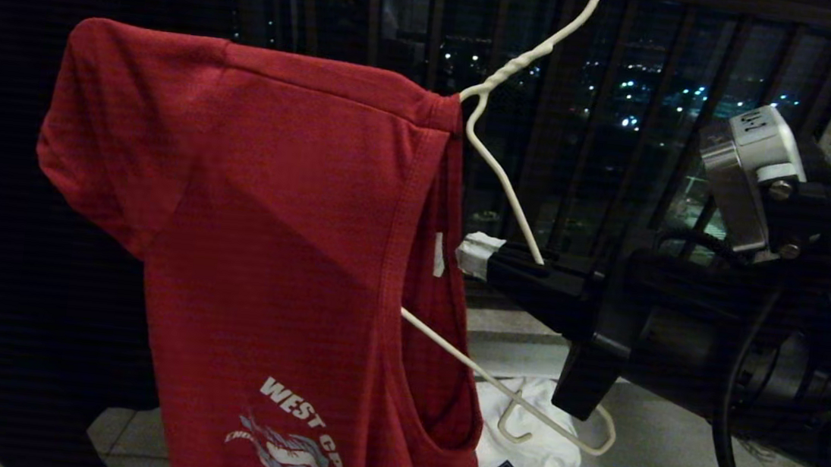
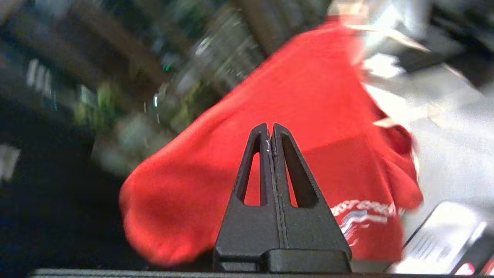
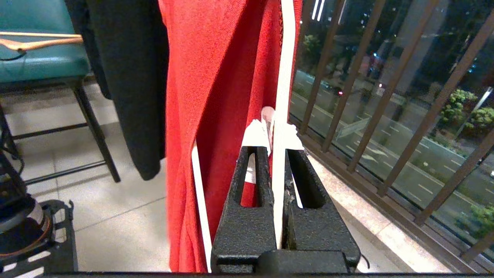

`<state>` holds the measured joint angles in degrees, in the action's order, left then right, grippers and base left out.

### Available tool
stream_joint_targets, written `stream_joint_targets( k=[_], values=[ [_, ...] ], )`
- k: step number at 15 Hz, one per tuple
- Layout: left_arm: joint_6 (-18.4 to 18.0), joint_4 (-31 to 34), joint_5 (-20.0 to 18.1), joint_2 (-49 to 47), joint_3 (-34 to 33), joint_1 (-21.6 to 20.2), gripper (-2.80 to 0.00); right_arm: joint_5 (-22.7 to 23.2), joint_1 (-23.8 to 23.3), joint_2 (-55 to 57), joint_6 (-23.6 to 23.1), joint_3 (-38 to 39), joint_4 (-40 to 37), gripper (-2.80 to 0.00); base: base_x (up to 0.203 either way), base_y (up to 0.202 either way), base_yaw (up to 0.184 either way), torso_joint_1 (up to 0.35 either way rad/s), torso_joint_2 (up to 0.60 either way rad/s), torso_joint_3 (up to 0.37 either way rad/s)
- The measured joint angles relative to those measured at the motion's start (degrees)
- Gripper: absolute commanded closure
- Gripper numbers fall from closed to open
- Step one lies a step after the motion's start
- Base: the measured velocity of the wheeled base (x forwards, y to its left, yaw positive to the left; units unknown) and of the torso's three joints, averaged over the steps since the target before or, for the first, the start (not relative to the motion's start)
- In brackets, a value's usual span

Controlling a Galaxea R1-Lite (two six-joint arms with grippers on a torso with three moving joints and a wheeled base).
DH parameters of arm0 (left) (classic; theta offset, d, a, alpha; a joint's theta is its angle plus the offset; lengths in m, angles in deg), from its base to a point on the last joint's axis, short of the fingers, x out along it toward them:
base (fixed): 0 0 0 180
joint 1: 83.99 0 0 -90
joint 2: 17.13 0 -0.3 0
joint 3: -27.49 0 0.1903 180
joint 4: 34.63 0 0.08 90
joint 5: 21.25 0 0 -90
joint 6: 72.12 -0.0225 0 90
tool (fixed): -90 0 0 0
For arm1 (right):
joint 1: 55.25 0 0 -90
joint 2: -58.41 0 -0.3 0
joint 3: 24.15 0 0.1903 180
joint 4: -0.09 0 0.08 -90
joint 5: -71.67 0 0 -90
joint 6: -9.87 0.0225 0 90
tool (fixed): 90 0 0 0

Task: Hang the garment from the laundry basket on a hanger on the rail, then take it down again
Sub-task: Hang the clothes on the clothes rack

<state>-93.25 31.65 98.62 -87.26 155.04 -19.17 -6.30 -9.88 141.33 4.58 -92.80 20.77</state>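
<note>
Right gripper (image 3: 277, 139) clamped on the white wire hanger (image 1: 505, 185), tilted steeply. Red T-shirt (image 1: 269, 250) sits on one shoulder only, toward the robot's left; the bare shoulder points down by the right arm. Left gripper (image 2: 270, 133), fingers together and empty, faces the shirt's sleeve side, so it is the nearer one.

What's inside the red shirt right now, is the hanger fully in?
Only partly. One hanger shoulder sits inside the shirt, covered by cloth. The other shoulder and its notch hook stick out bare, pinched in the right gripper. The bottom wire emerges from the neck opening.
</note>
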Motion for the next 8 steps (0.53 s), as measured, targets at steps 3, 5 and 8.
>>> stream_joint_targets(
  k=[3, 5, 8],
  values=[
    [10.60, -0.05, 0.30, 2.80, -1.39, -8.49, 0.00, 0.00, -0.02, -0.10, 0.00, -0.03, -0.11, 0.00, 0.000, 0.000, 0.000, 0.000, 0.00, 0.000],
    [20.93, -0.38, 0.25, 3.96, -2.84, -12.17, 0.00, 0.00, -0.02, -0.10, 0.33, -0.10, -0.11, 0.00, 0.000, 0.000, 0.000, 0.000, 0.00, 0.000],
    [30.42, -1.95, 0.15, 5.16, -7.88, -17.26, 0.00, 0.00, -0.07, -0.10, 1.52, -0.41, -0.11, 0.00, 0.000, 0.000, 0.000, 0.000, 0.00, 0.000]
  ],
)
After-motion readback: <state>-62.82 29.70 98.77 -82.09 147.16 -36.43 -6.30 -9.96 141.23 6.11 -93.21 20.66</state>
